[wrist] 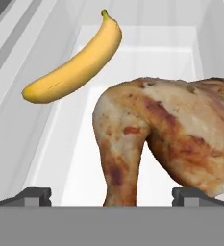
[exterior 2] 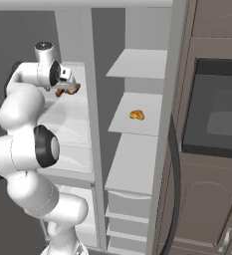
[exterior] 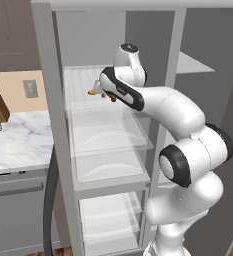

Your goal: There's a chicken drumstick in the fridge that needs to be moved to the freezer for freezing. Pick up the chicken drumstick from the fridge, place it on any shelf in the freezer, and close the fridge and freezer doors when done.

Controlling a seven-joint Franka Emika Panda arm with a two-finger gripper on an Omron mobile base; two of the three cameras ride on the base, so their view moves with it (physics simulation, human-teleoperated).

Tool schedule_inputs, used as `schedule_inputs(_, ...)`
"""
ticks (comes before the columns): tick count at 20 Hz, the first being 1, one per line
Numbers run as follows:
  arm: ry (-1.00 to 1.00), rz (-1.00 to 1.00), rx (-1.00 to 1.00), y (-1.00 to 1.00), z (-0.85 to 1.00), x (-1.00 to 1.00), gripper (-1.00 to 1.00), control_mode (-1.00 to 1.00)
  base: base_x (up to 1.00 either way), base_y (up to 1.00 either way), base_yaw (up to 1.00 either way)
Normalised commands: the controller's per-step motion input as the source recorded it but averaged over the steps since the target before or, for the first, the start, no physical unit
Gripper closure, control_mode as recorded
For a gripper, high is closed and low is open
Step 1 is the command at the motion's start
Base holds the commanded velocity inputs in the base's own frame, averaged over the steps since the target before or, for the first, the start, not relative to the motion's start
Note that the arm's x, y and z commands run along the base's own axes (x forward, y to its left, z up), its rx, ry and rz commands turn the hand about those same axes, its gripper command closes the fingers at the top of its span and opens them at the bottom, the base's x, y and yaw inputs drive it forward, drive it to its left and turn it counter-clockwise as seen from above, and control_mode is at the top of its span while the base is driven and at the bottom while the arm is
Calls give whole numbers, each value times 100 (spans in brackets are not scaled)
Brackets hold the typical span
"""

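I have the gripper (wrist: 111,194) reaching into the fridge (exterior: 108,145) at the level of its upper glass shelf (exterior: 88,80), jaws spread wide with nothing in them. In the hand view the chicken drumstick (wrist: 166,139) looms between the two finger tips — close, but I cannot tell whether the tips touch it. It lies on the glass shelf with its meaty end off to one side of the view and the narrow end toward the camera, so I judge the wide stance is there to straddle it before closing. The banana (wrist: 75,62) lies beyond it on the same shelf, apart from the meat, so it should stay clear of the grasp.

In the right base view the freezer (exterior 2: 135,149) stands open beside the fridge, and a small orange item (exterior 2: 137,115) sits on one of its pale-grey shelves.
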Motion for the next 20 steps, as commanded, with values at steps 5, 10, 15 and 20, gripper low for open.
schedule_inputs(5,0,0,0,0,-22,23,-100,-100,0,0,0)
schedule_inputs(10,0,0,0,3,-32,28,-100,-100,0,0,0)
schedule_inputs(15,4,0,-1,0,-45,14,100,-100,0,0,0)
schedule_inputs(20,11,0,-1,-1,-58,0,100,-100,0,0,0)
